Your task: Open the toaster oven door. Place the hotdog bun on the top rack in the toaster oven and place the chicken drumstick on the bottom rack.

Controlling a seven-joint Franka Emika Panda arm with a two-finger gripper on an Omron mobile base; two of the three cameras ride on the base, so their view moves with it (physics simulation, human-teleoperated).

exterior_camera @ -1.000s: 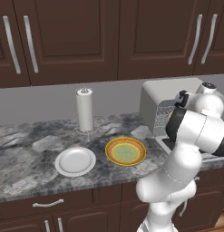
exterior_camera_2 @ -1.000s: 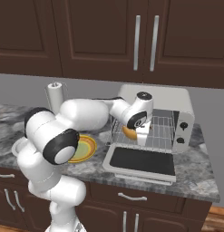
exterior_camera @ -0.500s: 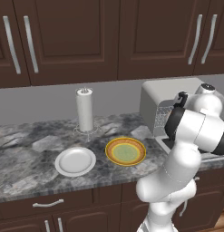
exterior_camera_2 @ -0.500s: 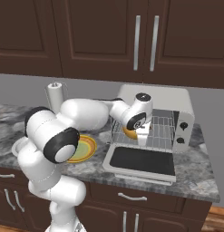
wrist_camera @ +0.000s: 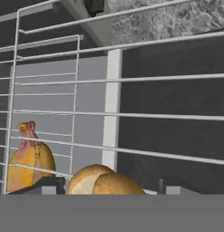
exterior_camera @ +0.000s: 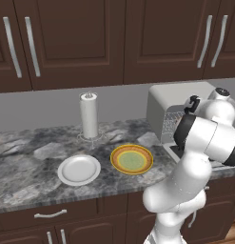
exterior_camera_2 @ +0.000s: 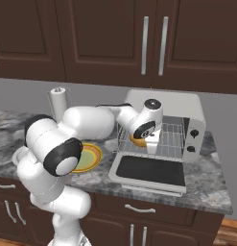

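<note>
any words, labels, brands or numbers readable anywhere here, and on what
None can be read.
The toaster oven shows no brand or label, and its two dark knobs carry no legible marks.
The two plates, the paper towel roll and the cabinet doors are plain.

toaster oven: matt silver metal | toaster oven door: glossy dark glass | counter: polished grey marble

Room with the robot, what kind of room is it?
It looks like a kitchen. There are dark wood cabinets, a grey stone counter with plates on it, and a toaster oven with its door folded down.
</note>
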